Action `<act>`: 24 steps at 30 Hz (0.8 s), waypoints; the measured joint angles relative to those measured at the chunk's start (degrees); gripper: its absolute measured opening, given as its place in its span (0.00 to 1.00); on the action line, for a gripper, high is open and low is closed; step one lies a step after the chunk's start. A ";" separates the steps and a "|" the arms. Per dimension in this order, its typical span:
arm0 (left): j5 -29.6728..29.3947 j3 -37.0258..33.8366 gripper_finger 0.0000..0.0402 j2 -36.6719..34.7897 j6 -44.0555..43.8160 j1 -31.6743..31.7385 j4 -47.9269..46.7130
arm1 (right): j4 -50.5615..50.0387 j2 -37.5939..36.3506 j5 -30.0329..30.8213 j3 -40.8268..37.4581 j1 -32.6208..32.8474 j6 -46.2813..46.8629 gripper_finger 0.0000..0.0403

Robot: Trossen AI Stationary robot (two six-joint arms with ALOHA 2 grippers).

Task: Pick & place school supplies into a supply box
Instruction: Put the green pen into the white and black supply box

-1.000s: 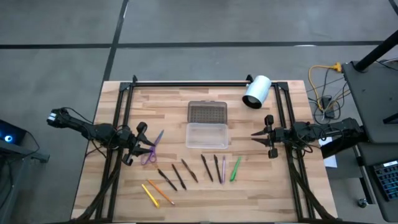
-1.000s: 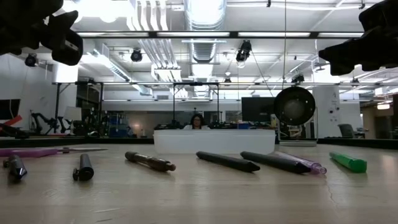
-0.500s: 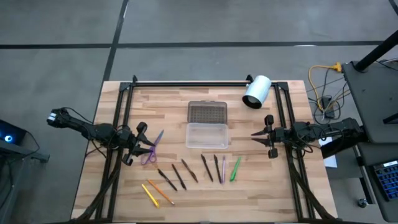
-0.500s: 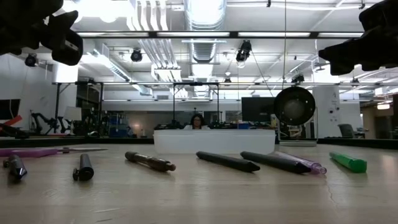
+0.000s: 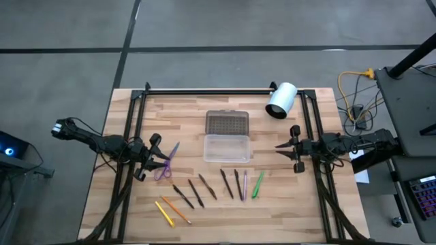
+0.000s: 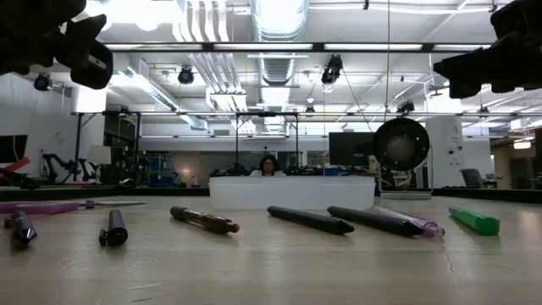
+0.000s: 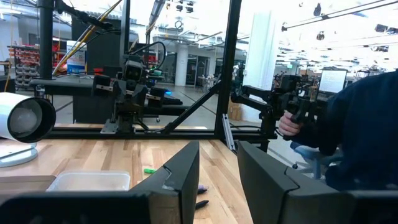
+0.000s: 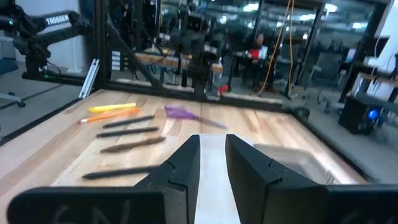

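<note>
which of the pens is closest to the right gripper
The green pen, at the right end of the row below the box. The other pens lie farther left, away from the right gripper.

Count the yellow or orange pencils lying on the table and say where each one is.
2. Both lie side by side near the table's front left corner: the yellow pencil farther left, the orange pencil just right of it. None seems hidden.

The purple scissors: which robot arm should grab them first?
Probably the left. Its pincer hangs open and empty right beside the purple scissors. The right pincer hangs empty across the table, past the supply box.
</note>
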 joint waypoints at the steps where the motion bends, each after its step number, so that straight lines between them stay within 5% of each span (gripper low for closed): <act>1: 0.02 -0.02 0.24 0.00 -0.02 0.00 -0.02 | 1.22 0.00 0.00 0.00 0.00 -0.34 0.17; 13: 0.01 -0.01 0.24 0.02 0.00 0.02 -0.02 | 11.33 -0.02 -0.07 0.00 0.00 -3.52 0.17; 20: 0.00 -0.02 0.24 0.00 0.00 0.00 -0.02 | 9.58 0.68 -0.34 2.70 -0.02 -5.18 0.20; 24: 0.02 -0.01 0.24 0.01 -0.02 0.02 0.00 | 0.60 2.60 -0.63 8.64 -0.02 -5.10 0.25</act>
